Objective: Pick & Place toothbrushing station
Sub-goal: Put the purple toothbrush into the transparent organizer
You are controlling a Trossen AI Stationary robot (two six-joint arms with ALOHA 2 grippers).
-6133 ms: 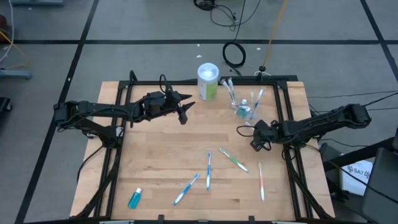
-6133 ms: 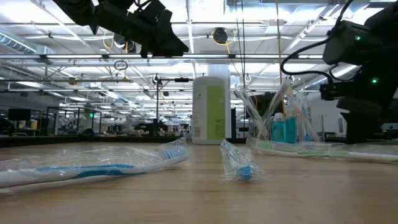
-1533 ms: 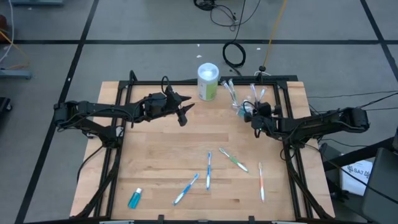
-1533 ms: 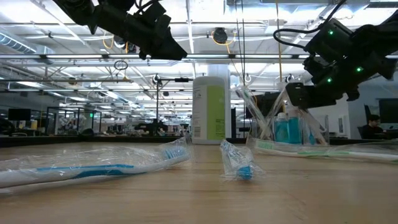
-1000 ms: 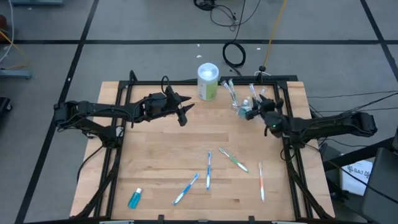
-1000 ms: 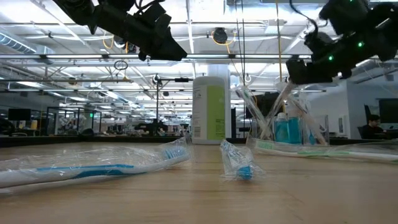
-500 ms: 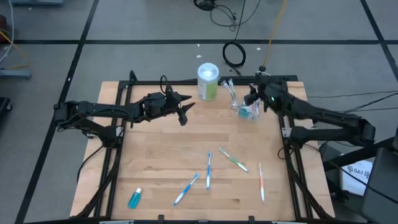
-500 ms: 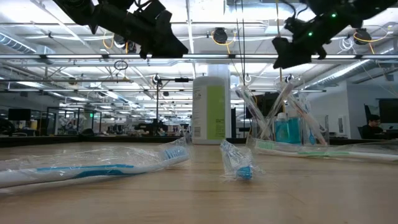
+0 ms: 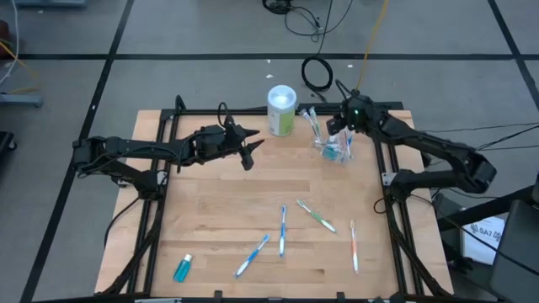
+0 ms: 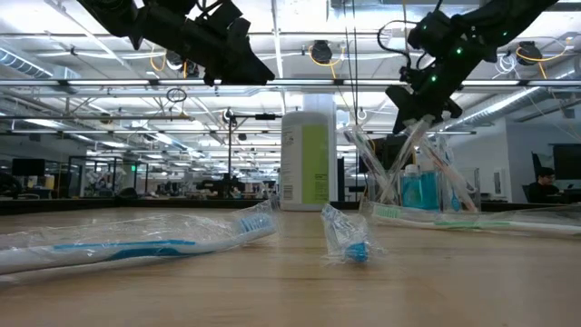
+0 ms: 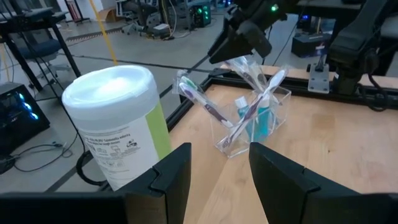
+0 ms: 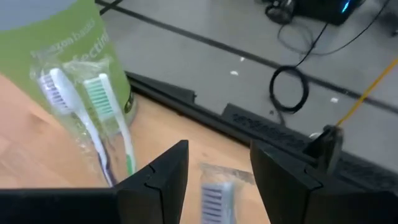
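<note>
Just above clear cup [image 9: 334,150] w/ toothbrushes [image 9: 312,123], right gripper [image 9: 340,123] fingers apart, empty; left gripper [image 9: 250,151] fingers apart too

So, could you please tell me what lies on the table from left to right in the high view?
Teal tube → blue toothbrush → canister → green toothbrush → clear cup → orange toothbrush.
</note>
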